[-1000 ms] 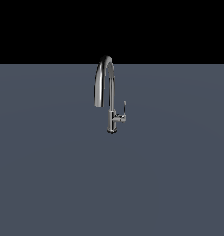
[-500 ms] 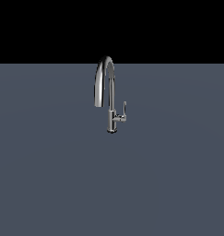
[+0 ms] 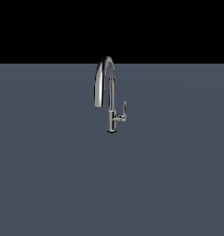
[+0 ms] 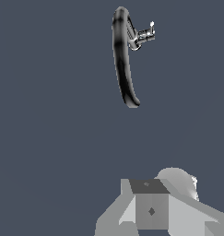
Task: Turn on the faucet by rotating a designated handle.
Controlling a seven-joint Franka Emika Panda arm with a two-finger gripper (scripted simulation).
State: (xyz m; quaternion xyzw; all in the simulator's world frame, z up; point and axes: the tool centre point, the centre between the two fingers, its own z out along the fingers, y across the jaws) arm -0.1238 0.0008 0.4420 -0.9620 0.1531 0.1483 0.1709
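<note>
The faucet (image 3: 106, 83) is a tall chrome gooseneck tap standing upright on the flat grey surface (image 3: 49, 175), on a dark base ring. The handle (image 3: 124, 110) is a thin chrome lever on a short side stub, on the exterior view's right of the body, pointing up. In the wrist view I look down on the arched spout (image 4: 123, 60), with the handle (image 4: 145, 33) sticking out beside it. My gripper (image 4: 152, 196) shows only in the wrist view, as grey blocks pressed together with no gap. It is well apart from the faucet and holds nothing. The arm is out of the exterior view.
A plain grey surface (image 4: 49, 138) spreads all around the faucet. A black background (image 3: 111, 27) lies behind its far edge.
</note>
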